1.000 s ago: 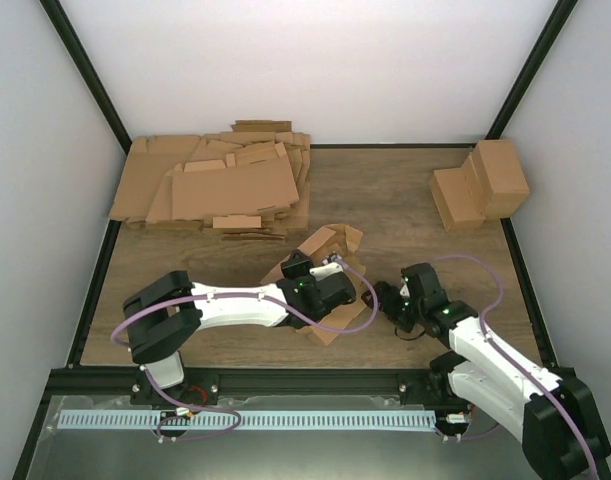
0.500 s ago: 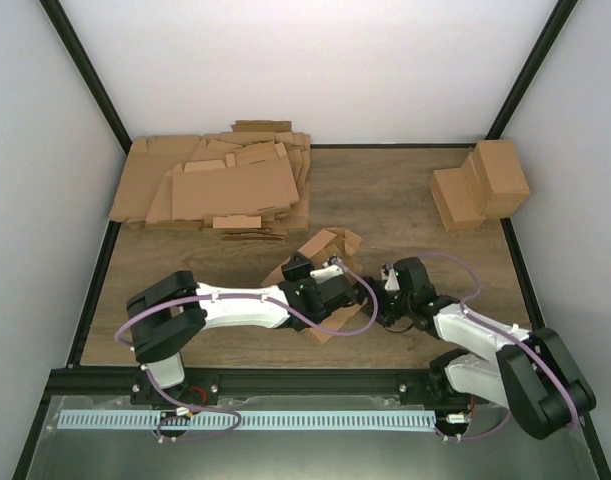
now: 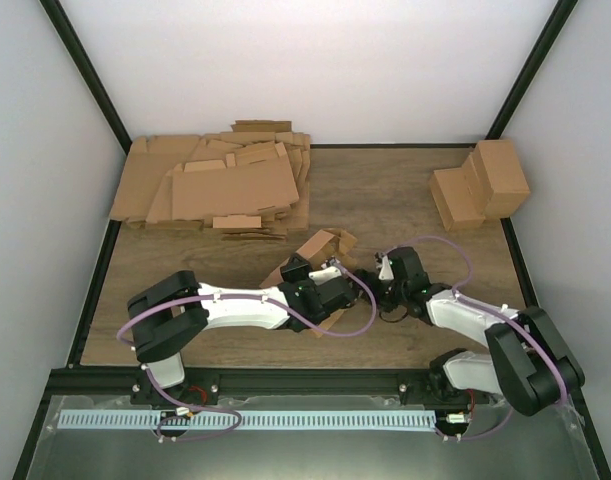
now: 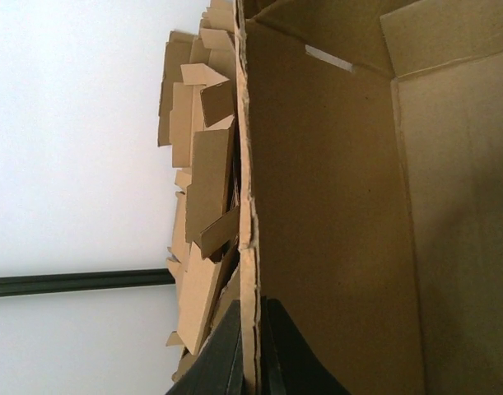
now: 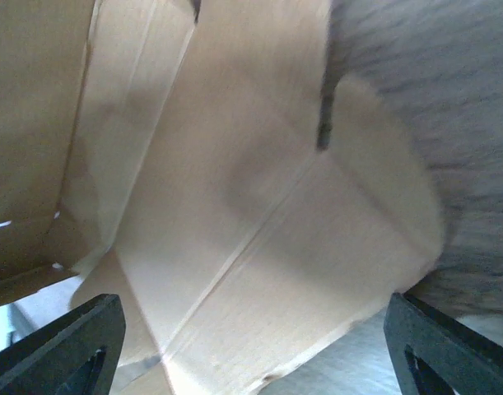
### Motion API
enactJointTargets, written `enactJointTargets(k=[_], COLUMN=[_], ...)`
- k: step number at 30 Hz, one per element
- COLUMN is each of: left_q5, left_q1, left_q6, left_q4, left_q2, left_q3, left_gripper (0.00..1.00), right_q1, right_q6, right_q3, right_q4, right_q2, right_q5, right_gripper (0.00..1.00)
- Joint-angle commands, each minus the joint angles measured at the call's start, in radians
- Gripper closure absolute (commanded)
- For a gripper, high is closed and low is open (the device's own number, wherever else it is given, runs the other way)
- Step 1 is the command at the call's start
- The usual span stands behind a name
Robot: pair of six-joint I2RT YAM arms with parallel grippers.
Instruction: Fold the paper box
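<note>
The paper box, a brown die-cut piece with some panels raised, lies at the table's middle. My left gripper is shut on one upright wall of it. In the left wrist view the black fingers pinch that wall's edge, and the box's inner panel fills the right side. My right gripper stands open right beside the box's right side. In the right wrist view its fingers are spread wide, with a creased flap of the box close in front of them, blurred.
A thick heap of flat cardboard sheets covers the back left of the table. Two folded brown cuboids stand at the back right. Black frame rails run along the table's sides, and purple cables loop over both arms.
My right arm has swung left and forward until its open gripper reached the box's right side. The left gripper has kept its hold, and the box has shifted slightly.
</note>
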Motion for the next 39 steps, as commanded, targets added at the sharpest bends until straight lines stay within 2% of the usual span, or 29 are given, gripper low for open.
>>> enactJointTargets(k=[1, 10, 19, 23, 26, 28, 32, 39], left_q5=[-0.006, -0.015, -0.022, -0.024, -0.031, -0.034, -0.03, -0.03], left_q1=[-0.004, -0.004, -0.005, -0.005, -0.005, -0.005, -0.005, -0.006], left_q6=[-0.014, -0.008, -0.009, -0.006, -0.006, -0.006, 0.005, 0.008], left_q4=[0.017, 0.022, 0.026, 0.028, 0.031, 0.036, 0.053, 0.059], left_q2=[-0.012, -0.013, -0.014, -0.015, -0.018, -0.024, -0.044, -0.057], left_q3=[-0.016, -0.019, -0.019, -0.021, -0.022, -0.026, -0.039, -0.046], left_gripper=[0.96, 0.96, 0.96, 0.96, 0.96, 0.96, 0.96, 0.96], right_q1=[-0.026, -0.034, -0.034, -0.034, -0.038, -0.044, -0.056, -0.06], right_q6=[-0.144, -0.302, -0.427, -0.457, -0.488, -0.492, -0.515, -0.526], right_q3=[0.04, 0.108, 0.123, 0.131, 0.182, 0.194, 0.148, 0.163], right_q4=[-0.119, -0.194, -0.002, 0.117, 0.116, 0.131, 0.293, 0.423], right_q2=[-0.054, -0.153, -0.226, -0.164, -0.081, -0.031, 0.011, 0.133], right_q5=[0.152, 0.303, 0.336, 0.338, 0.308, 0.284, 0.199, 0.163], right_gripper=[0.1, 0.08, 0.08, 0.09, 0.09, 0.12, 0.18, 0.32])
